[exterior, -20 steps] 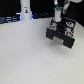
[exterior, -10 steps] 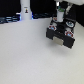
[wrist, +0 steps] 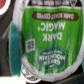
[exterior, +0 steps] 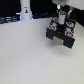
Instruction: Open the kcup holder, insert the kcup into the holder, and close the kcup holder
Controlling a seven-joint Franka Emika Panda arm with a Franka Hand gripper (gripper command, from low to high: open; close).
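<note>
The claw (exterior: 60, 20), clenched on the kcup (wrist: 50, 42), hangs directly above the open holder (exterior: 62, 34), slots just below.

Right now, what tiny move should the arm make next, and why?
Probably ease straight down a little further. The gripper hangs over the holder, whose drawer is pulled open, and the green pod top fills the wrist view. The fingers are closed on the pod.

A pale tabletop (exterior: 25, 55) fills the exterior view; a white bottle-like object (exterior: 25, 11) stands at its far edge.
</note>
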